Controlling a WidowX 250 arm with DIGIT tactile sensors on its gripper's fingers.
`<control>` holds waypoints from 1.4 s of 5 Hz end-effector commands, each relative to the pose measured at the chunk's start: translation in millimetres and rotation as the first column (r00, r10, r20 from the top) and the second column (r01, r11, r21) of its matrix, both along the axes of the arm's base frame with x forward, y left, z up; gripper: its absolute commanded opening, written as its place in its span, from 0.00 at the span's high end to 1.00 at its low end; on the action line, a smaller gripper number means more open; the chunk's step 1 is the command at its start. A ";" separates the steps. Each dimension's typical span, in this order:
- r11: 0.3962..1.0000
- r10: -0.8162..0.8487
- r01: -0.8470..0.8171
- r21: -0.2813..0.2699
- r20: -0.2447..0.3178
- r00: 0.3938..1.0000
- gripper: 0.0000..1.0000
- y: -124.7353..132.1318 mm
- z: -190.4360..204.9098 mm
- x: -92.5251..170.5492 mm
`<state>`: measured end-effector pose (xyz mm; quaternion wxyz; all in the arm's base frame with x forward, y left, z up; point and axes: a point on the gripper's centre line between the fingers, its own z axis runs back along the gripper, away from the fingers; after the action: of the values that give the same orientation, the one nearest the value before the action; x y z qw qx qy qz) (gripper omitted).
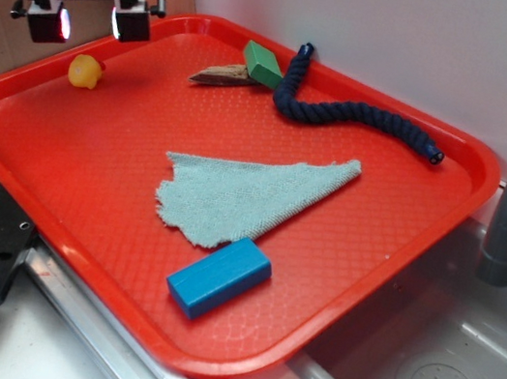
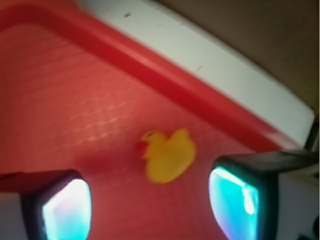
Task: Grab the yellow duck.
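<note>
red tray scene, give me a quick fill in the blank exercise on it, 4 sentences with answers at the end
1. The gripper hovers above the yellow duck with its jaws ____.
2. The duck's beak is ____ in the wrist view.
3. The blue block lies just in front of the pale ____ on the red tray.
4. The dark blue rope curves beside the ____ block near the tray's back edge.

Missing words: open; red; cloth; green

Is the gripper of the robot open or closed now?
Open. In the wrist view its two fingers stand wide apart, with the small yellow rubber duck on the red plastic tray between and beyond them, untouched.
</note>
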<state>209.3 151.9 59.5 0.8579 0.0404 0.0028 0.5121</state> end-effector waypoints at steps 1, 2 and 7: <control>0.999 0.030 -0.032 0.021 0.058 0.998 0.00 26.5 12.0 -37.0; 1.000 -0.007 0.006 0.010 0.035 0.999 0.00 25.8 -3.6 -28.7; 0.990 -0.138 0.139 -0.027 0.041 0.990 1.00 -11.3 1.3 -5.5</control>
<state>209.3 134.7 45.0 0.8886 0.0165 0.0202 0.4579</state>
